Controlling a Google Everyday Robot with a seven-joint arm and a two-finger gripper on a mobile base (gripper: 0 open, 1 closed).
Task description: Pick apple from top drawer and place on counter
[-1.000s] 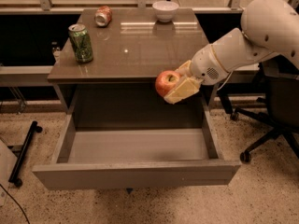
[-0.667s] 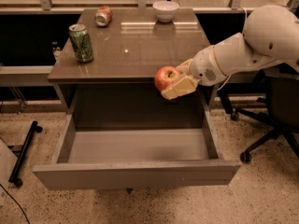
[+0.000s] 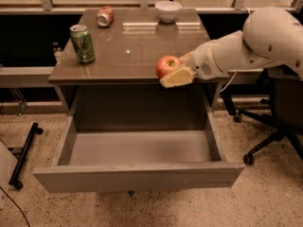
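Note:
The red apple [image 3: 166, 65] with yellowish patches is held in my gripper [image 3: 173, 70], which is shut on it. The gripper reaches in from the right on a white arm and holds the apple at the front right edge of the glossy grey-brown counter [image 3: 132, 46]. Below it the top drawer [image 3: 137, 148] stands pulled out wide, its grey floor bare.
A green can [image 3: 82, 43] stands at the counter's left edge. A crushed red-and-white can [image 3: 105, 16] lies at the back left. A white bowl [image 3: 168, 10] sits at the back middle. An office chair [image 3: 272, 117] stands to the right, a black wheeled bar [image 3: 24, 152] to the left.
The gripper has moved the apple a little toward the counter.

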